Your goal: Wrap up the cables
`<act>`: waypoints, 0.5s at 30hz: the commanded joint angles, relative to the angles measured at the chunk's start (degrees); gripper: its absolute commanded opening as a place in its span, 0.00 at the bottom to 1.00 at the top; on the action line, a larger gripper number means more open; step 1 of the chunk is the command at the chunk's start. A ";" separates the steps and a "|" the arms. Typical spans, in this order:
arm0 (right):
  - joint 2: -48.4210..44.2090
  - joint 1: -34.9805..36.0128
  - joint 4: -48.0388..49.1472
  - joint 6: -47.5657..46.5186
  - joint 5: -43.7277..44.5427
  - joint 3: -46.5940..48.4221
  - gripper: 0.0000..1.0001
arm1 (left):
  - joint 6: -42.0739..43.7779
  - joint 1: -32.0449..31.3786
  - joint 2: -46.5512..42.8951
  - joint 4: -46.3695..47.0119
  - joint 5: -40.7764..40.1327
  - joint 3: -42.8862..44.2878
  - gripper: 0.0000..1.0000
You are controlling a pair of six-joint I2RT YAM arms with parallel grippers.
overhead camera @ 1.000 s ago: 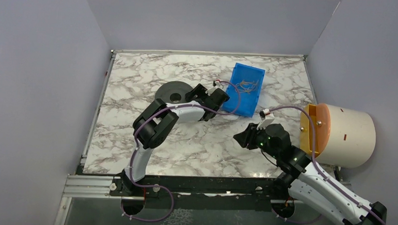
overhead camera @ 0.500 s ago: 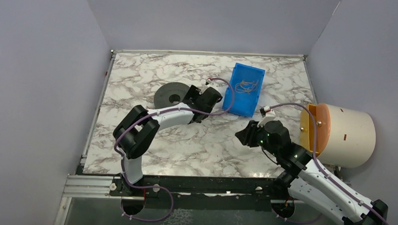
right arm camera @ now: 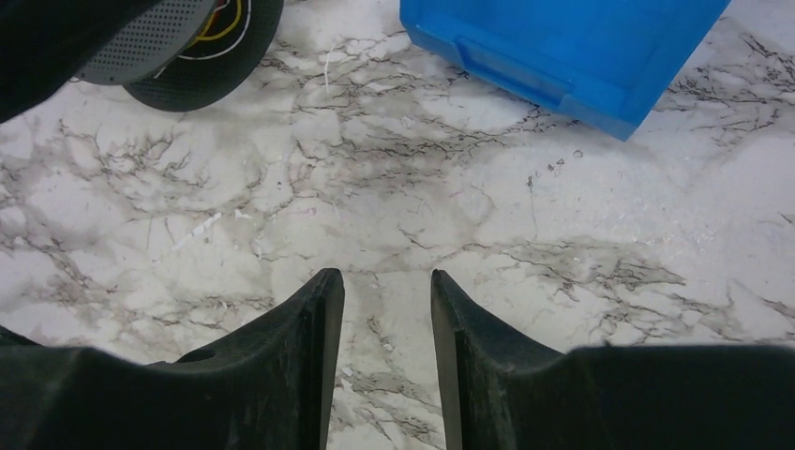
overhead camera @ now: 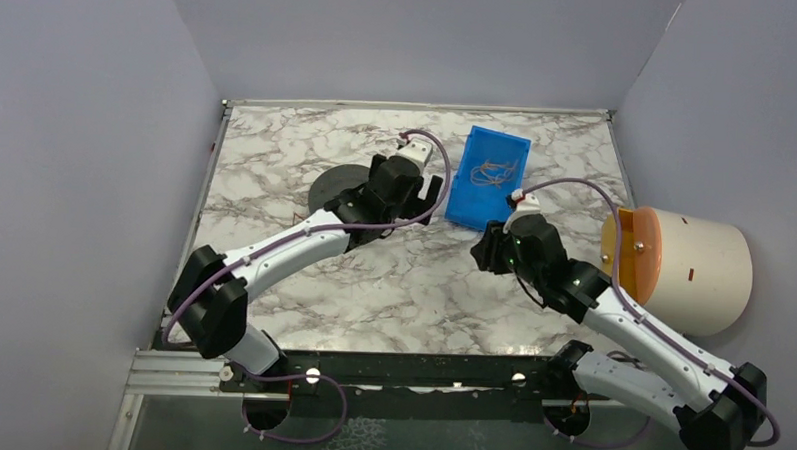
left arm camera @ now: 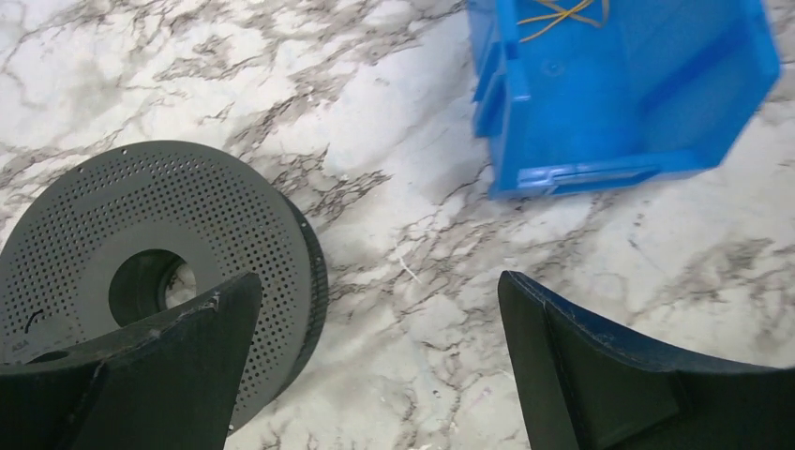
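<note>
Left fingers (left arm camera: 169, 375): spread wide, nothing held, hovering over bare bench (left arm camera: 403, 122). They sit between the grey perforated reel (left arm camera: 187, 225) at lower left of the left wrist view and the blue bin (left arm camera: 647, 103) at upper right.

Right fingers (right arm camera: 281, 375): only a narrow slit between them, empty, above the bench just below the bin's near wall.

Cables (left arm camera: 562, 11): a loose tangle of thin yellow-orange strands lying inside the bin, at the top edge of the left wrist view. I judge them very light, limp and a bit springy. They are likely to snag on each other and slip through a slack pinch.

Best hold, I reckon: a single strand near a free end, pinched firmly, not the middle of the tangle.

The reel looks rigid and lies flat on the bench; its rim or hub would take a grip.
</note>
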 commanded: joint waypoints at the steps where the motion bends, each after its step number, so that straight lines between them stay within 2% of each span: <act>1: 4.45 0.25 0.21 -2.08 1.98 3.73 0.49 | -4.41 0.04 -4.91 -2.76 9.23 0.06 0.99; 9: 14.30 -0.45 -1.03 -3.90 1.55 11.66 0.64 | -4.83 2.56 -9.89 -11.69 22.72 5.19 0.99; 13: 18.04 -3.74 -2.47 -4.78 -0.11 15.66 0.78 | -6.12 8.88 -11.20 -12.31 34.98 5.28 0.99; 15: 19.73 -6.30 -3.56 -4.85 -1.86 17.63 0.82 | -6.83 12.38 -11.73 -12.26 39.12 5.12 0.99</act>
